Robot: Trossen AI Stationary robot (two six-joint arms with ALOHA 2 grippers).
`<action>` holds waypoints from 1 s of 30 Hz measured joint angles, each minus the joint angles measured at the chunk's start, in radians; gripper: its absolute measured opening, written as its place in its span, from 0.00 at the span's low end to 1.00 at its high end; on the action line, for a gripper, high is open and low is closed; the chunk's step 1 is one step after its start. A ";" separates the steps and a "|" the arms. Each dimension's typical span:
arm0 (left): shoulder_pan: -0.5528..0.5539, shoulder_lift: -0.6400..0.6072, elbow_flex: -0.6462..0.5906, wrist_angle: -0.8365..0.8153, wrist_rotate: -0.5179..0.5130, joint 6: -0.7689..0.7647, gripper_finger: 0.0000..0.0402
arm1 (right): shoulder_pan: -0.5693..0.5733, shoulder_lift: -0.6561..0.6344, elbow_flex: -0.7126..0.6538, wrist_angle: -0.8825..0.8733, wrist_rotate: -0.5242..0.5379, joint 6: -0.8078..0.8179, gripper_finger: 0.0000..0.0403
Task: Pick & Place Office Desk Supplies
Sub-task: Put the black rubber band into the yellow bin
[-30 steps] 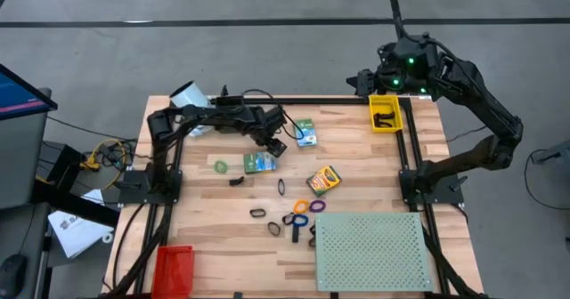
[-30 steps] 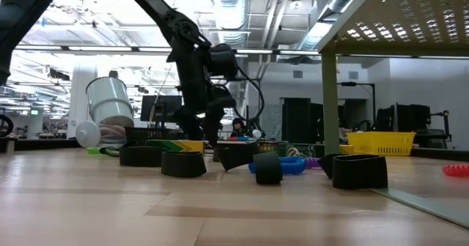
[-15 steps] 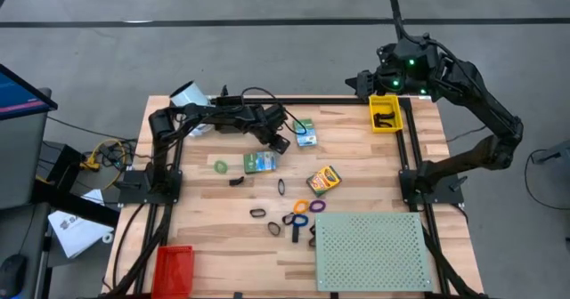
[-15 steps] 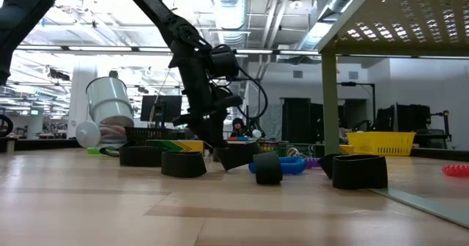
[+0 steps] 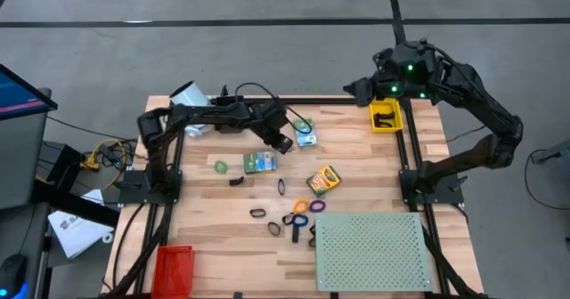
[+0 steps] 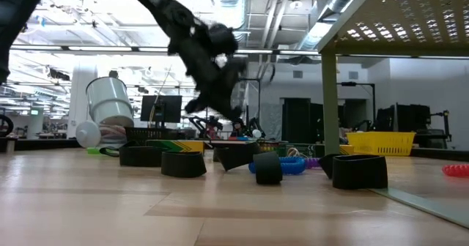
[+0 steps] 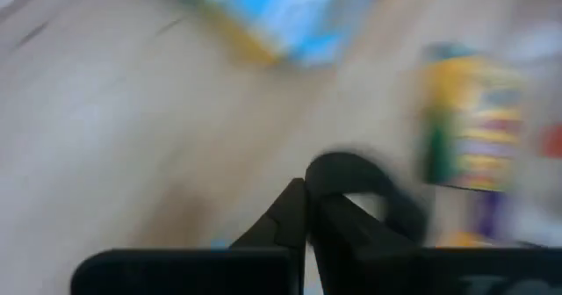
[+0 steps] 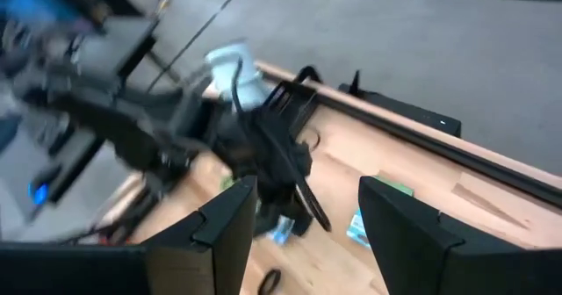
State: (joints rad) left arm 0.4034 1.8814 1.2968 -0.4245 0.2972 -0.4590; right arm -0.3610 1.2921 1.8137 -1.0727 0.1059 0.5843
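my left gripper (image 5: 283,144) has its fingers (image 7: 290,214) pressed together. i see a black loop pinched between the tips, though the left wrist view is smeared. it's hanging above the wooden table (image 5: 205,219), between the two green boxes: one green box (image 5: 305,132) sits just beside it toward the back edge, the other green box (image 5: 260,162) lies just in front of it. the black loop (image 7: 360,185) shows right at the fingertips in the left wrist view, with the crayon box (image 7: 470,124) farther off.

the right gripper (image 8: 299,209) has its fingers spread with nothing between them. it's parked up over the back right corner by the yellow bin (image 5: 385,115), which has black clips in it.

everything else is loose on the table. the yellow-orange crayon box sits tilted near the middle. there's a green ring (image 5: 220,166) left of the nearer green box and a small black clip (image 5: 235,181) below it. a bunch of orange, purple and blue rings (image 5: 301,212) plus black clips sits next to the pale green perforated board (image 5: 372,250). a white cylinder (image 5: 189,96) lies at the back left corner and a red bin (image 5: 173,269) at the front left.
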 joint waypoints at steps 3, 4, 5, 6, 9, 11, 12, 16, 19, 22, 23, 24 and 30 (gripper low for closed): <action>-0.020 -0.078 0.000 0.081 0.081 -0.058 0.00 | 0.070 0.008 -0.001 0.001 0.000 -0.067 0.49; -0.028 -0.107 0.000 0.118 0.098 -0.086 0.00 | 0.097 0.013 -0.001 0.009 0.002 -0.083 0.49; -0.039 -0.136 0.000 0.152 0.108 -0.112 0.00 | 0.125 0.017 0.000 0.016 0.005 -0.088 0.49; -0.050 -0.162 0.000 0.203 0.116 -0.143 0.00 | 0.155 0.021 0.000 0.013 0.014 -0.090 0.49; -0.078 -0.235 0.000 0.321 0.116 -0.232 0.00 | 0.246 0.039 -0.001 0.012 0.057 -0.072 0.49; -0.097 -0.274 0.000 0.393 0.076 -0.287 0.00 | 0.306 0.055 -0.001 0.017 0.102 -0.060 0.49; -0.104 -0.292 0.001 0.432 0.044 -0.310 0.00 | 0.340 0.065 0.000 0.032 0.131 -0.060 0.49; -0.129 -0.327 0.002 0.508 -0.068 -0.370 0.00 | 0.450 0.125 0.000 0.097 0.286 -0.094 0.49; -0.146 -0.329 0.000 0.533 -0.139 -0.408 0.00 | 0.501 0.159 -0.001 0.131 0.390 -0.114 0.49; -0.156 -0.334 0.000 0.571 -0.175 -0.438 0.00 | 0.532 0.178 -0.001 0.130 0.511 -0.113 0.49; -0.157 -0.334 0.000 0.575 -0.179 -0.443 0.00 | 0.544 0.182 -0.001 0.134 0.555 -0.113 0.49; -0.157 -0.334 0.000 0.581 -0.184 -0.452 0.00 | 0.555 0.183 -0.001 0.139 0.603 -0.114 0.49; -0.177 -0.333 0.000 0.639 -0.201 -0.493 0.00 | 0.580 0.186 0.000 0.140 0.694 -0.159 0.49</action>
State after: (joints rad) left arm 0.2268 1.5488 1.2972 0.2145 0.0959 -0.9518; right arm 0.2194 1.4786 1.8137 -0.9325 0.7995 0.4254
